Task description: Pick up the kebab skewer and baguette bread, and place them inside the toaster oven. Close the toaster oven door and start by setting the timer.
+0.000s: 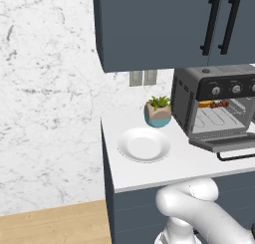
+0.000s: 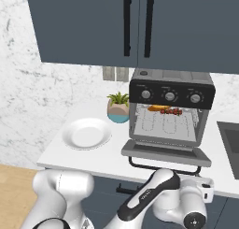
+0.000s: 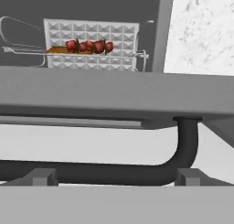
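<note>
matt dark toaster oven (image 2: 171,112) with wire rack (image 3: 73,54), glossy white plate (image 1: 144,144), veined marble wall (image 1: 50,88).

Kebab skewer (image 2: 171,111) (beside baguette bread (image 2: 157,108)) inside toaster oven (image 2: 171,112).

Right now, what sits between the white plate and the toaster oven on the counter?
A small potted plant in a teal pot stands between the plate and the toaster oven, toward the wall; both base views show it.

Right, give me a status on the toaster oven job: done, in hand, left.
Done: kebab skewer and baguette bread lie on the rack inside the toaster oven. In hand: the fingers sit just below the bar handle of the toaster oven door, which hangs open. Left: close the door, then set the timer knob.
</note>
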Controlling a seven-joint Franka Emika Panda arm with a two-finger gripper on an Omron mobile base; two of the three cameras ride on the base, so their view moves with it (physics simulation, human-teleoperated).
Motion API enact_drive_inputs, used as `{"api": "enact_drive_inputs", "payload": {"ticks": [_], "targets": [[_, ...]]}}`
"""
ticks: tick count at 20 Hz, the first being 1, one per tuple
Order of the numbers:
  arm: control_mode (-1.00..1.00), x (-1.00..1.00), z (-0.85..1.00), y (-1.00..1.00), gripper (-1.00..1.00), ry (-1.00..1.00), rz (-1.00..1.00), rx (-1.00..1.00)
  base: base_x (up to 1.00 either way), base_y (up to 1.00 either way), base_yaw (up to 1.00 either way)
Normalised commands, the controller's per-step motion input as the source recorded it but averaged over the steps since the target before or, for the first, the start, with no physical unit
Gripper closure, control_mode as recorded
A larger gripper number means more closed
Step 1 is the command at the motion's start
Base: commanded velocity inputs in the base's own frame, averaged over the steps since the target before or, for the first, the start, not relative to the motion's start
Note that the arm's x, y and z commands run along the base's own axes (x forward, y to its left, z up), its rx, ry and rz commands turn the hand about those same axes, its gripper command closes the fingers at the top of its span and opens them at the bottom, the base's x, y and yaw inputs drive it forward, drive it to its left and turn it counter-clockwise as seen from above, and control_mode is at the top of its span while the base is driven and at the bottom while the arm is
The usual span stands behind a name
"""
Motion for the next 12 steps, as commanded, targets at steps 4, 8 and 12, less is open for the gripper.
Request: {"api": "enact_drive_inputs", "payload": {"ticks": [4, 8, 12], "targets": [[-1.0, 0.19, 0.06, 0.0, -1.0, 0.0, 0.0, 0.0, 0.0, 0.0, 0.0], [-1.0, 0.24, 0.08, 0.0, -1.0, 0.0, 0.0, 0.0, 0.0, 0.0, 0.0], [-1.0, 0.23, 0.17, 0.0, -1.0, 0.0, 0.0, 0.0, 0.0, 0.0, 0.0]]}}
